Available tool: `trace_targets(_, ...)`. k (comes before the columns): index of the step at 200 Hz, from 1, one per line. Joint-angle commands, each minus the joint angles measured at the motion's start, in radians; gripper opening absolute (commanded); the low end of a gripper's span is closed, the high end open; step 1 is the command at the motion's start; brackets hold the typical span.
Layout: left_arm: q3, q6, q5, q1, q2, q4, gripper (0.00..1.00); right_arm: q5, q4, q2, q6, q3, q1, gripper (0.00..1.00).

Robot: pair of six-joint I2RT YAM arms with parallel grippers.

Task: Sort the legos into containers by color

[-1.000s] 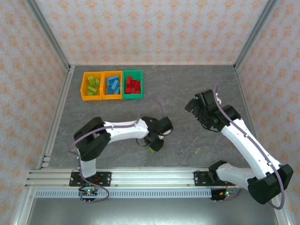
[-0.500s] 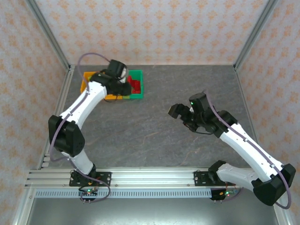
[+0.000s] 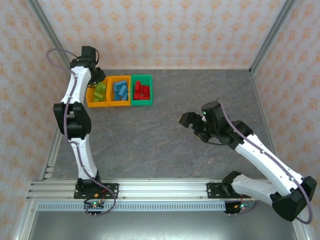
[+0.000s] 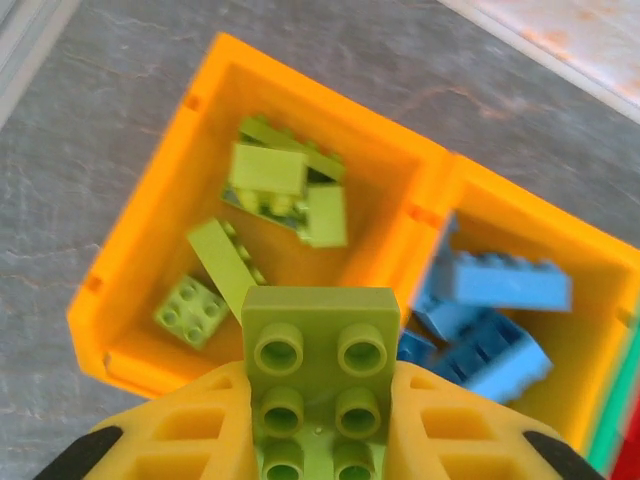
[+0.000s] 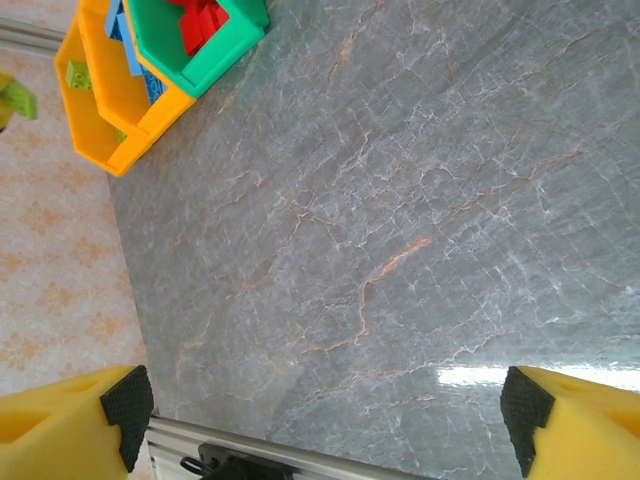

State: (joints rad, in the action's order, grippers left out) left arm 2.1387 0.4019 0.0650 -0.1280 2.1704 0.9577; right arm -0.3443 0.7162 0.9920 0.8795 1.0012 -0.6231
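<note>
Clearly lime — brick [image 4: 320, 385] studded in 2 columns.

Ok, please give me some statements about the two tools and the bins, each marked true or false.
The left tool grips a lime green studded plastic brick. True.
The green plastic bin holds blue bricks. False: it holds red bricks.
The right tool stands open and empty. True.
The held brick hangs over the blue bricks. False: it is over the orange-yellow plastic bin of lime green bricks.
</note>
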Motion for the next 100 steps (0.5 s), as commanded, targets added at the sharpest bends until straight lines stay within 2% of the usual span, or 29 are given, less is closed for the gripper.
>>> trace_targets(1, 0.138, -0.021, -0.065, 0.001, 0.102, 0.136, 0.39, 0.050, 0.078, -0.069, 0.013, 0.000, -0.006, 0.92)
trace_targets(32, 0.142, -0.035, -0.024, -0.001, 0.105, 0.133, 0.60, 0.063, 0.079, -0.142, 0.055, -0.046, -0.006, 0.92)
trace_targets(49, 0.050, -0.033, -0.005, 0.001, 0.026, 0.092, 0.64, 0.119, 0.084, -0.179, 0.055, -0.064, -0.006, 0.93)
trace_targets(78, -0.144, -0.035, 0.048, 0.022, -0.185, 0.023, 0.66, 0.328, 0.126, -0.198, 0.023, -0.069, -0.004, 0.95)
trace_targets(100, -0.326, -0.075, 0.053, 0.086, -0.414, -0.036, 0.70, 0.528, 0.136, -0.197, -0.038, -0.072, -0.003, 0.97)
